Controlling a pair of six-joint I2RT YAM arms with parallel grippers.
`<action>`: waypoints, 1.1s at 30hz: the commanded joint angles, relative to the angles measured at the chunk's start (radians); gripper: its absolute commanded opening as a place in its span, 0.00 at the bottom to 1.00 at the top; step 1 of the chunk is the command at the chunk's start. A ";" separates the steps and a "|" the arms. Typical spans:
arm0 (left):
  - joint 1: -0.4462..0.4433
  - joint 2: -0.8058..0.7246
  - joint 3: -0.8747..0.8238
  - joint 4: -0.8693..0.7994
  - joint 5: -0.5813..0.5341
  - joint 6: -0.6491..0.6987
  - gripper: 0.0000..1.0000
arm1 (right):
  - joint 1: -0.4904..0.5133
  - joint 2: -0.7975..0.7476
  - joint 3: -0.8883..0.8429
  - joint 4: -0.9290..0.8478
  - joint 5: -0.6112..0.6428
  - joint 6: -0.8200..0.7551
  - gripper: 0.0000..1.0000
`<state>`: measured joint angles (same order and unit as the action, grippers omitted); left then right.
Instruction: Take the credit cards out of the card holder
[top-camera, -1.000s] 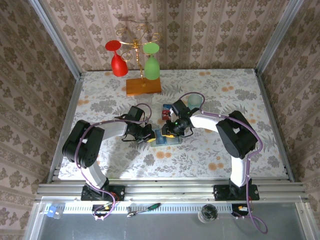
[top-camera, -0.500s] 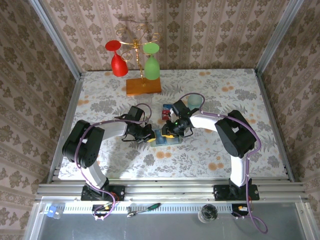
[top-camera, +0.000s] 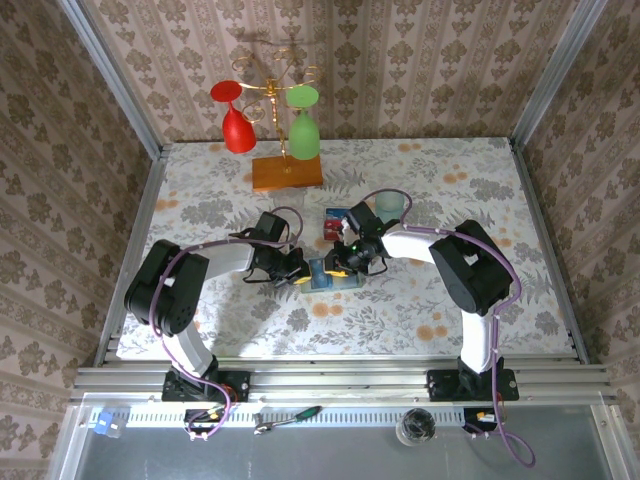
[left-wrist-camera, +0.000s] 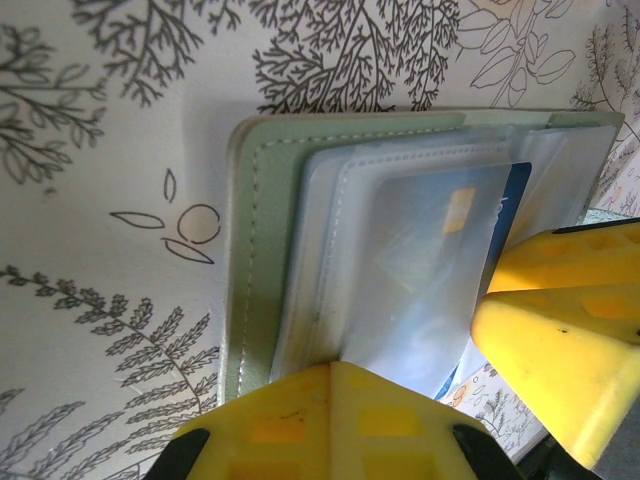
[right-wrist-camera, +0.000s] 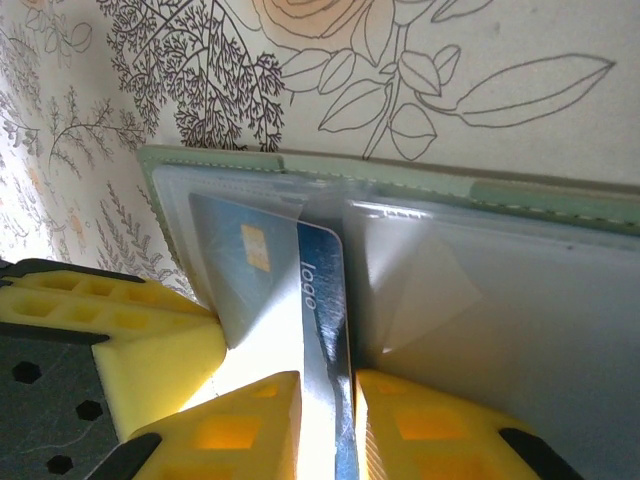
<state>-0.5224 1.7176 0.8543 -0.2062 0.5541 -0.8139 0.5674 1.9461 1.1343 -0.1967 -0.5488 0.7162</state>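
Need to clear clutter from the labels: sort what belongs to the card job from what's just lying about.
Job: holder; blue card; loose cards.
Lying about: red glass; green glass; wooden base; cup.

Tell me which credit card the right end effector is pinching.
The blue credit card with the gold chip, partly inside the card holder; the other cards lie loose beyond it.

Arms: there were two, the left arm (top-camera: 215, 258) and the right arm (top-camera: 420, 242).
Holder (top-camera: 325, 276): there was one.
Cards: one blue card (right-wrist-camera: 322, 285) sat in the holder; the loose cards (top-camera: 332, 222) looked like two, though they were too small to be sure.
Glasses: there were two, a red glass (top-camera: 236, 126) and a green glass (top-camera: 303, 132).
Stand (top-camera: 287, 172): there was one.
Cup (top-camera: 390, 204): there was one.
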 joint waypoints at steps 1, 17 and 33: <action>0.001 0.030 -0.006 -0.041 -0.026 0.022 0.00 | -0.001 -0.014 -0.022 0.033 -0.033 0.024 0.21; -0.001 0.028 -0.005 -0.040 -0.027 0.018 0.00 | -0.007 -0.045 -0.050 0.082 -0.044 0.052 0.12; 0.001 0.030 -0.002 -0.050 -0.032 0.019 0.00 | -0.043 -0.080 -0.085 0.047 -0.003 0.030 0.07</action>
<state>-0.5224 1.7180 0.8543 -0.2054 0.5537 -0.8139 0.5369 1.9003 1.0660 -0.1123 -0.5625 0.7620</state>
